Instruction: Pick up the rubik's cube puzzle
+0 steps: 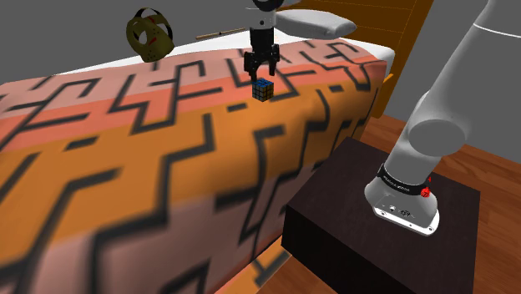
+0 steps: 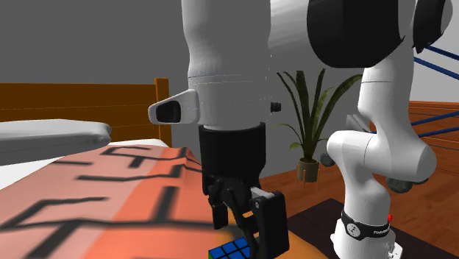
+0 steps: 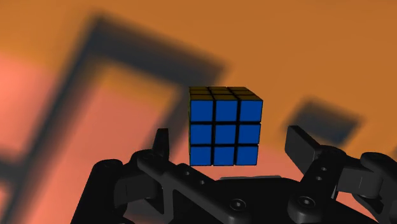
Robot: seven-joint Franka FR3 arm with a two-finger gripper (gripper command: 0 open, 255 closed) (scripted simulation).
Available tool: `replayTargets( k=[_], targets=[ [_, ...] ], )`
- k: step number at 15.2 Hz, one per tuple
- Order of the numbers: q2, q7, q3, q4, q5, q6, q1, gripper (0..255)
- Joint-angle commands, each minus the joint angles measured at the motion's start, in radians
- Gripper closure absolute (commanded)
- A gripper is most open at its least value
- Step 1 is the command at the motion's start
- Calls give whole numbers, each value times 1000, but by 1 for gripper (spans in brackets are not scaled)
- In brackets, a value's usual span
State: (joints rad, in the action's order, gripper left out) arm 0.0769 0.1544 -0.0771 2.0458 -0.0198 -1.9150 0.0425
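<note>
Hand point(image 1: 262, 70) is hovering wide open and empty just above rubik's cube point(image 3: 225, 127), which is sitting on the bed's orange patterned cover point(image 1: 167, 159); lowering straight until both fingers point(image 3: 162, 143) are flanking opposite flat faces before closing is looking wisest.

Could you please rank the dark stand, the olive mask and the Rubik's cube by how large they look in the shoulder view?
1. dark stand, by far the largest, though it is also nearest the camera.
2. olive mask, farther back.
3. Rubik's cube, clearly smallest.
</note>
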Motion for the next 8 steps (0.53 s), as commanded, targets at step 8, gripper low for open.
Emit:
replayTargets(
  k=[8],
  targets=[
    [-59,-2,1,53,-3,-104,-1,0]
  ],
)
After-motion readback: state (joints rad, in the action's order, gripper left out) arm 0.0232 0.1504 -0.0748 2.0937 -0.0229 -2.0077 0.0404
